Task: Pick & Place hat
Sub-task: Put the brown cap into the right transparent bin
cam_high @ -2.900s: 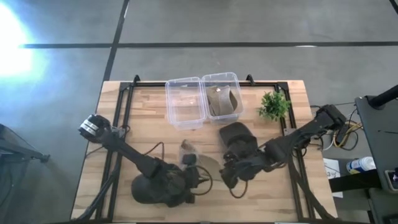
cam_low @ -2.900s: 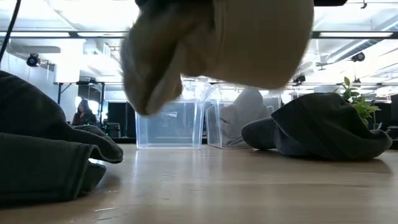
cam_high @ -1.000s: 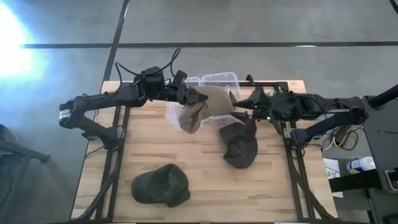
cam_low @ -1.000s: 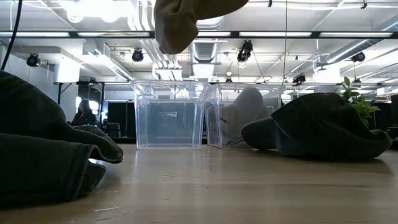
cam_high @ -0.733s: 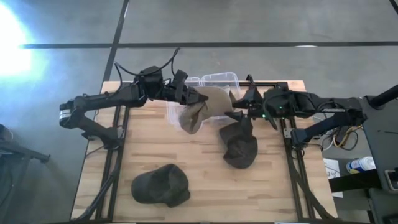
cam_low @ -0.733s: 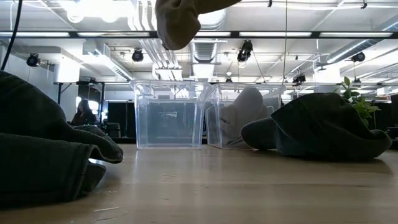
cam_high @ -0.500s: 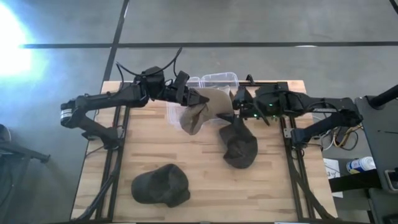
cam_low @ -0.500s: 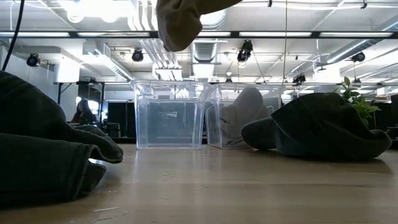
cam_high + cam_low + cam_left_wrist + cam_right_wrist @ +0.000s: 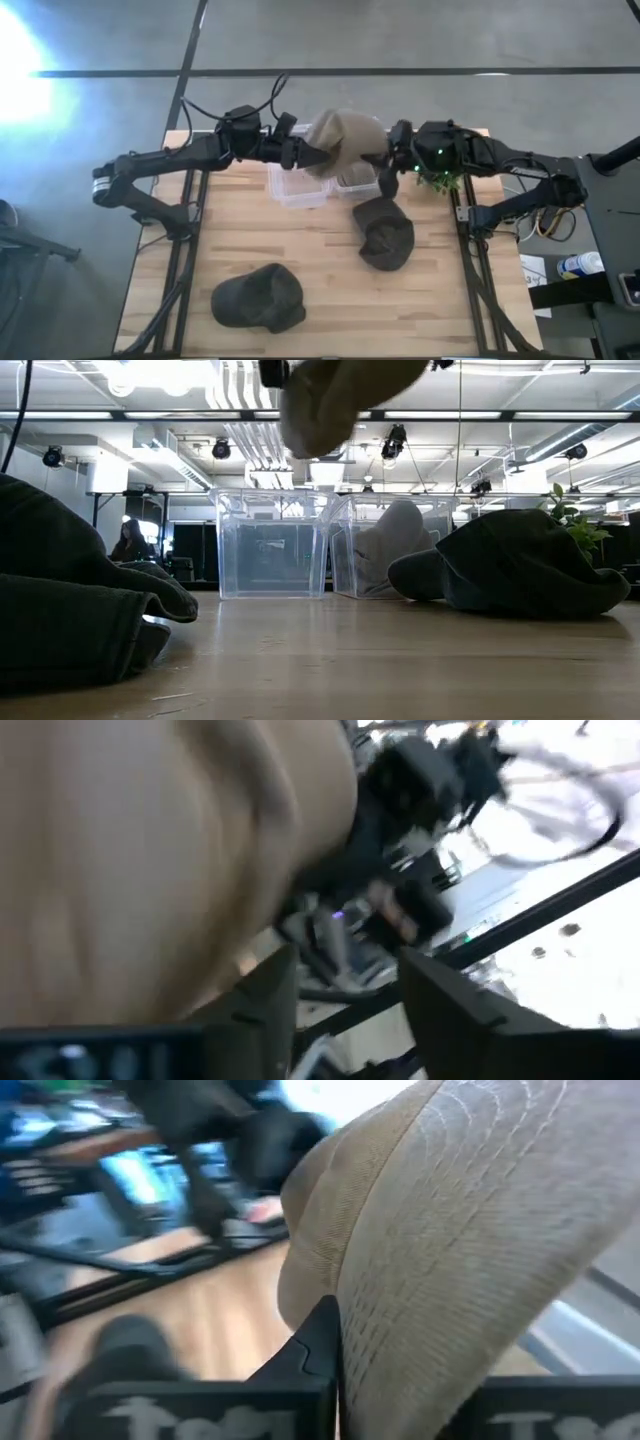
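Tan hat [image 9: 345, 140] hangs over the bins [image 9: 300, 185] — left gripper [image 9: 303, 156] is opening and right gripper [image 9: 384, 165] jaws clamp an edge.

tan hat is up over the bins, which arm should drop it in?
Right, probably: the left gripper is letting go of the tan hat from beside the empty clear bin. The right gripper pinches its far edge.

A pale wooden table [image 9: 240, 240] carries two clear plastic bins [image 9: 300, 186] side by side at its far edge, with a small green plant [image 9: 440, 180] near them. A dark hat [image 9: 385, 235] lies mid-table, and another dark hat [image 9: 258, 298] lies at the near edge.
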{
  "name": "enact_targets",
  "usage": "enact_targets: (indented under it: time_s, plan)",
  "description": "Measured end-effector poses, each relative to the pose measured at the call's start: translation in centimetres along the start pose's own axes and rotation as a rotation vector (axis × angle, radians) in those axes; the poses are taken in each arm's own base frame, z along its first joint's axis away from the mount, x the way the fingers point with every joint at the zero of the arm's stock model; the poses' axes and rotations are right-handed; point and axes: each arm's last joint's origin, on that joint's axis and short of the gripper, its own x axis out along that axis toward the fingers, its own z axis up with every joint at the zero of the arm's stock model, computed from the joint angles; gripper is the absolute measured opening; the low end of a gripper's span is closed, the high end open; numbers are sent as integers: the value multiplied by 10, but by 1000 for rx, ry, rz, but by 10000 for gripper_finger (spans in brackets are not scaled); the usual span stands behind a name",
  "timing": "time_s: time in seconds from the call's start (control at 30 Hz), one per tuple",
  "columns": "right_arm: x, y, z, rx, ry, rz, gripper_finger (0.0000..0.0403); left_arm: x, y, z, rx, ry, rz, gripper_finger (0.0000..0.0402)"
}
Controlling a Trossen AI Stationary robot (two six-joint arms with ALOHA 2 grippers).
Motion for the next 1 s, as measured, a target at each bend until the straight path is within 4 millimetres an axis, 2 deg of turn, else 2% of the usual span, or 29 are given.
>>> enact_targets:
  time_s: [0.17, 0.33, 0.43, 0.5, 0.63, 0.7, 0.83, 1.0]
  plan:
    - [-3, -37, 1, 162, 59, -191, 12, -19, -1, -5, 177, -2, 180, 214]
    - [20, -77, 1, 418, 136, -168, 13, -38, -10, -16, 226, -3, 360, 219]
    - [41, -103, -4, 566, 236, -100, 13, -45, -12, -23, 205, 24, 409, 220]
    - [53, -113, -12, 619, 331, -115, 13, -47, -14, -26, 194, 33, 429, 220]
    - [71, -123, -27, 577, 547, -278, 13, -48, -13, -31, 196, 41, 476, 220]
    - [80, -125, -31, 555, 596, -327, 13, -47, -12, -33, 197, 44, 489, 220]
    - [85, -116, -20, 551, 616, -319, 13, -44, -6, -36, 202, 61, 510, 220]
    - [82, -103, -13, 474, 812, -485, 13, -42, 6, -45, 183, 89, 544, 220]
